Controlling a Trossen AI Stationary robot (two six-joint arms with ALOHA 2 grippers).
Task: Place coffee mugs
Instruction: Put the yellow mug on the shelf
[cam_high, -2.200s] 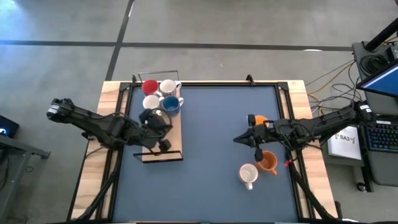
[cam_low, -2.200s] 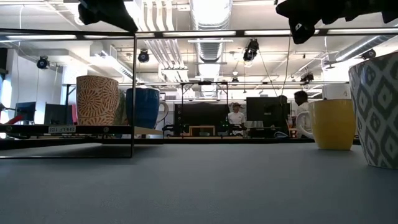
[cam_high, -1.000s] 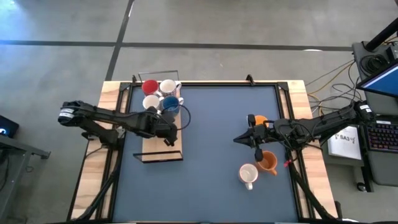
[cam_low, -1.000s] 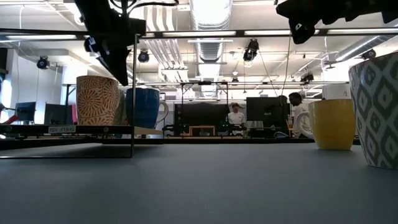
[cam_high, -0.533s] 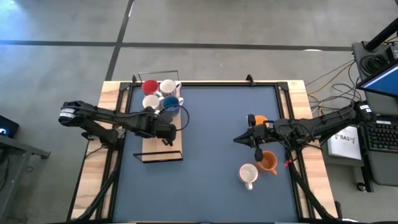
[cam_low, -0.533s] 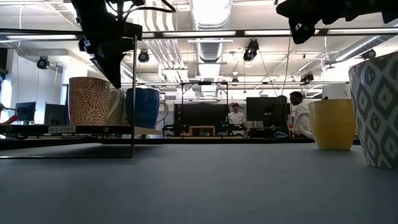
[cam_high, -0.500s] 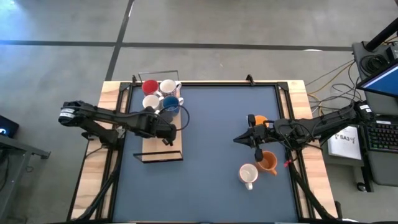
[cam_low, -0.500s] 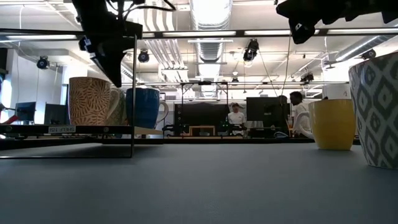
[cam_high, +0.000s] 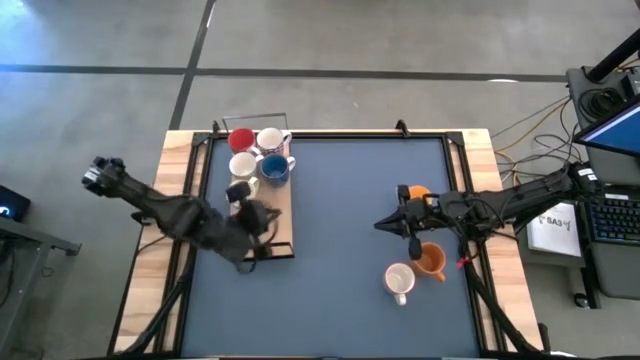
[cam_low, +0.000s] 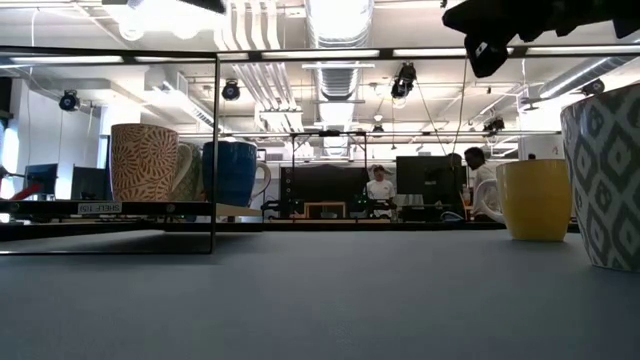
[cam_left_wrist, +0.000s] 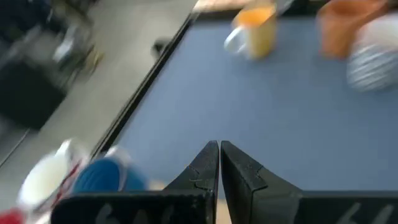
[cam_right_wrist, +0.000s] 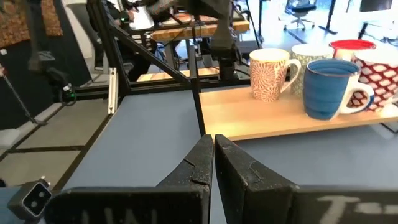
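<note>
Five coffee mugs stand on a wooden board (cam_high: 283, 225) at the table's left: red (cam_high: 241, 139), white (cam_high: 271, 140), white (cam_high: 243, 164), blue (cam_high: 275, 168) and an orange-patterned one (cam_high: 238, 190). At the right, a yellow-orange mug (cam_high: 416, 193), an orange mug (cam_high: 432, 260) and a white mug (cam_high: 398, 281) stand on the blue mat. My left gripper (cam_high: 268, 232) is shut and holds nothing; it hangs above the board's near end, near the patterned mug (cam_low: 143, 162). My right gripper (cam_high: 383, 224) is shut and holds nothing, level above the mat left of the right-hand mugs.
A thin metal frame (cam_low: 217, 150) stands over the board. Bare blue mat (cam_high: 340, 200) lies between the board and the right-hand mugs. Black rails run along the table's wooden sides (cam_high: 178, 150). People and desks show in the room beyond the far edge.
My left gripper, still shut, has risen from just above the patterned mug and swung toward the table's near edge, turning as it went. The patterned mug has shifted a little toward the table's left on the board and stands upright.
</note>
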